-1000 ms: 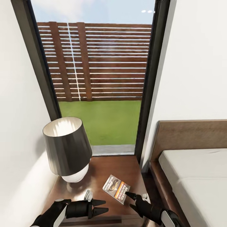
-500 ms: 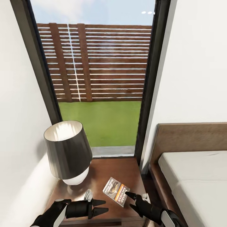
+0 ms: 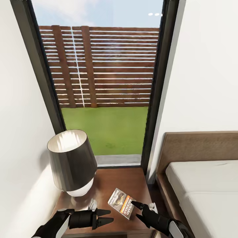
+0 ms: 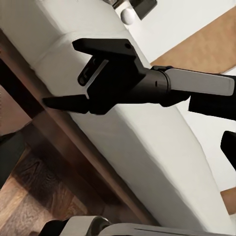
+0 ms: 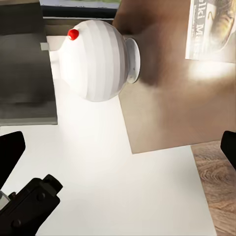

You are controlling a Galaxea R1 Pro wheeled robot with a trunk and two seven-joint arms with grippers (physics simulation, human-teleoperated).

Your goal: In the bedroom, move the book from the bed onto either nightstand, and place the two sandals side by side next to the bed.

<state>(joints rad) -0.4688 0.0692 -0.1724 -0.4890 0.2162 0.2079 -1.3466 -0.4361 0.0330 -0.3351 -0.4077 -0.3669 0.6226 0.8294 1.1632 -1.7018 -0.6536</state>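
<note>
Lying flat on the glossy top of the nightstand point(image 3: 112, 180), the book point(image 3: 121, 203) rests turned at an angle toward that table's front right part, its orange-and-black band nearest the right hand point(image 3: 138, 211). That hand hangs just beside the book's near corner with its two dark fingers spread apart and nothing between them; whether a fingertip touches the cover cannot be told. In the right wrist view a corner of the book point(image 5: 212, 30) shows on the brown table surface, close to the round white base of the lamp point(image 5: 98, 59). The left hand point(image 3: 105, 216) hovers over the table's front edge, its fingers also parted and empty, pointing toward the book with a small gap of bare wood between them. The lamp point(image 3: 71, 160) with its dark shade fills the table's left rear part, leaving bare wood behind and to the right of the book up to the table's far edge at the window point(image 3: 102, 82). A white wall point(image 3: 19, 132) runs tight along the table's left side. To the right, a narrow strip separates the nightstand from the bed point(image 3: 205, 191), whose dark frame edge and brown headboard stand close by. In the left wrist view the right hand point(image 4: 64, 73) shows against the white mattress point(image 4: 147, 147).
</note>
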